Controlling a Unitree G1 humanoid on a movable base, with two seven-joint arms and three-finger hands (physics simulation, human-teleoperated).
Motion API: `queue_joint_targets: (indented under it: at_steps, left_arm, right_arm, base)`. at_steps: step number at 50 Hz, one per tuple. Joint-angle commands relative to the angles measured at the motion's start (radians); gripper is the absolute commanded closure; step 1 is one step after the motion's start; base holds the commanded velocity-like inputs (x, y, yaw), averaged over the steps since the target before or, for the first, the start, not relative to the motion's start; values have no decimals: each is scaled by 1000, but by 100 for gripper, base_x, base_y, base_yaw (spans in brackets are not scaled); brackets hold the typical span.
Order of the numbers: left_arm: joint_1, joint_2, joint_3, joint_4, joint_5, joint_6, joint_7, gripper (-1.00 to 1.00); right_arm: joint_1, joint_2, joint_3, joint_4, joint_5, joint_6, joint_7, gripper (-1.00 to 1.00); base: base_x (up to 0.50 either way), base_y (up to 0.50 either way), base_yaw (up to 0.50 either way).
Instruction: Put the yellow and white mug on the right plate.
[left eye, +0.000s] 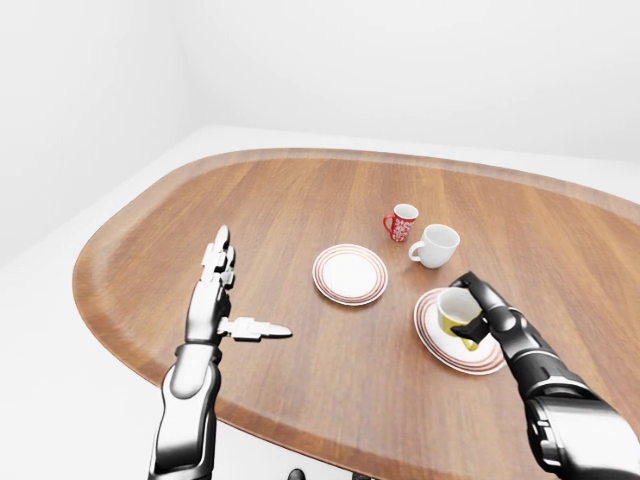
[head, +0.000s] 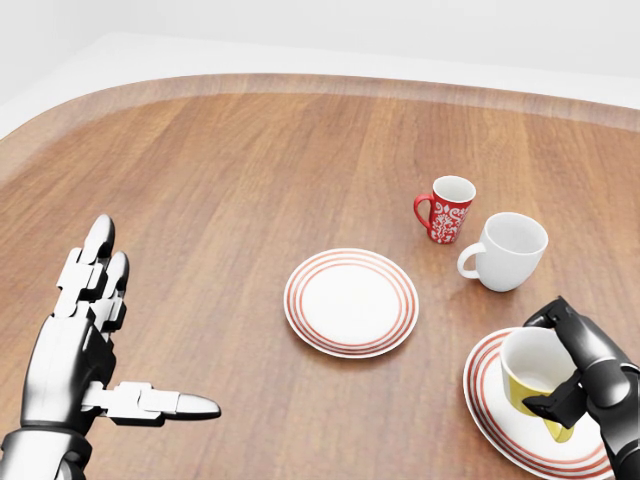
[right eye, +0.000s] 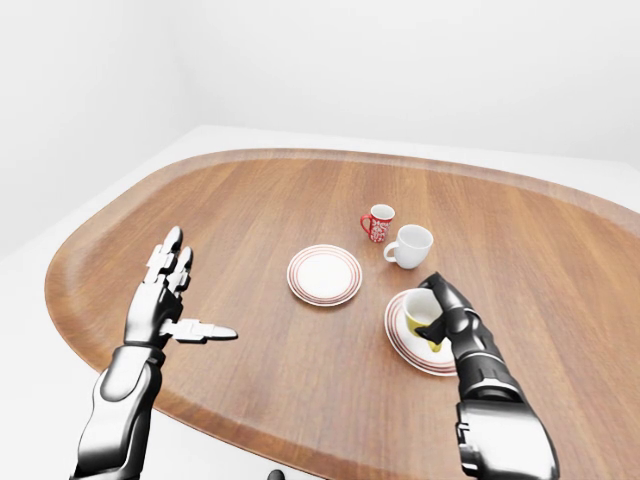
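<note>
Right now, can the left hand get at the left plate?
Probably yes: the left hand is open and empty, and only bare table lies between it and the left plate.

The left robot hand is glossy silver metal, with blocky, segmented fingers ending in dark rounded tips. The right robot hand is darker gunmetal. Both forearms are smooth, jointed metal shells.
</note>
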Motion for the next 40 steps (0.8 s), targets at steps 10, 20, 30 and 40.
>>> queue_joint_targets:
  at_steps: [10,20,30,40]
  left_arm:
    - [4,-1,-1,-10,2,0,-2,-100]
    - [5,-1,-1,-7,3,0,-2,-100]
    - [6,-1,-4,0,6,0,-2,-100]
    - [5,-2,-4,0,7,0,-3,-100]
  right_arm:
    - [3,-42,-26,11,126,0,-42,100]
    - [9,-48,-28,33,134,0,-56,100]
    - [16,-45,-21,52,128,0,-78,100]
    - [18,-46,-20,62,121,0,-93,100]
  base:
    - [0,0,0]
    - [0,0,0]
    - [0,0,0]
    - [0,0,0]
